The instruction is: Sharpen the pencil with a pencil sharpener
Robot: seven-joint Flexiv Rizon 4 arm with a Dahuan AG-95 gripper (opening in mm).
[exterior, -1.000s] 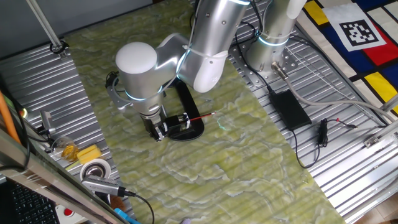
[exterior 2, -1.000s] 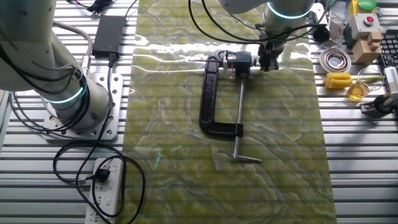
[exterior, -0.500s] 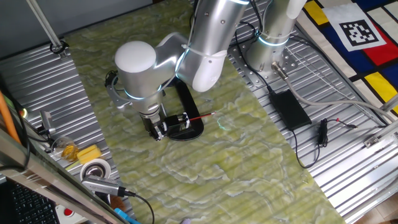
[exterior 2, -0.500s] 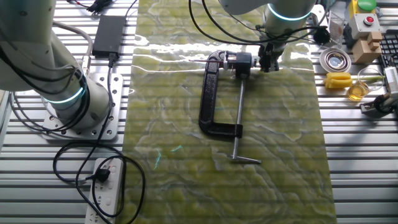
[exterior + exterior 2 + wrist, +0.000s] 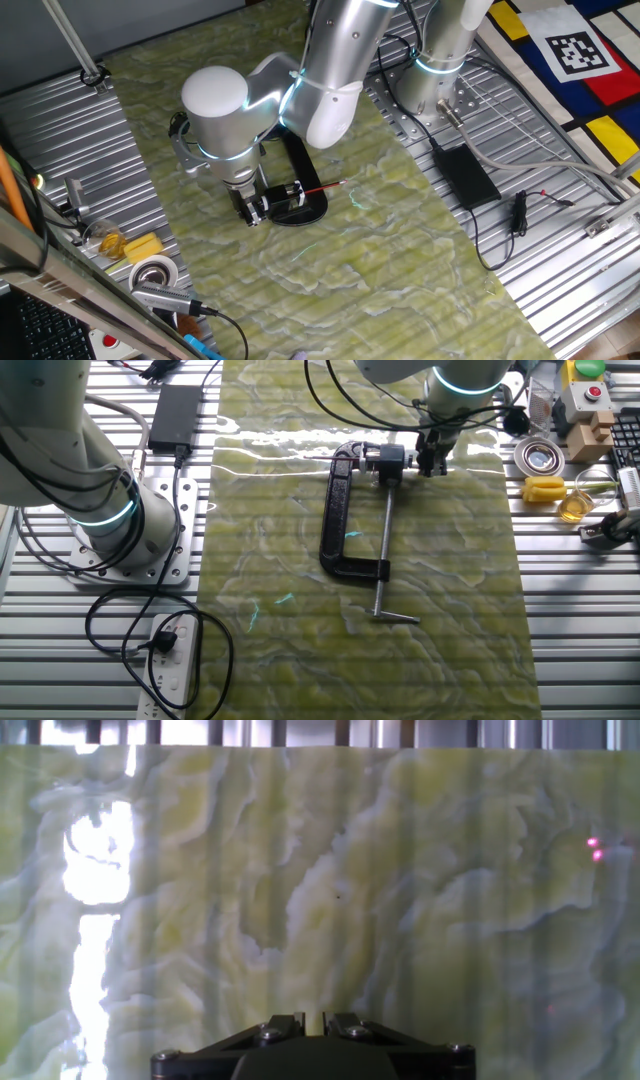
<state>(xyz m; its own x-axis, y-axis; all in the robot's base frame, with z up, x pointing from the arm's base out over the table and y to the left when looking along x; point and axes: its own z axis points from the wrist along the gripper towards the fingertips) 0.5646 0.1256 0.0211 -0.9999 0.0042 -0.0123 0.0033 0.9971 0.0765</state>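
Nothing has visibly shifted: gripper [image 5: 433,463] hangs beside the C-clamp [image 5: 357,510], seemingly closed, though poorly seen.

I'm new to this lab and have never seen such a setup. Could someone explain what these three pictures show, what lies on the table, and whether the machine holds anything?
It is one robot arm with a two-finger gripper. Two pictures come from fixed cameras on different sides of the table; the third looks along the fingers and shows mostly the green marbled mat. On that mat lies a C-clamp, a black C-shaped frame with a silver rod. One fixed view shows the red pencil sticking out of it. The gripper sits low at the clamp's end where the pencil is. The fingers look close together, but I cannot tell whether they grip anything. A black power brick lies off the mat.
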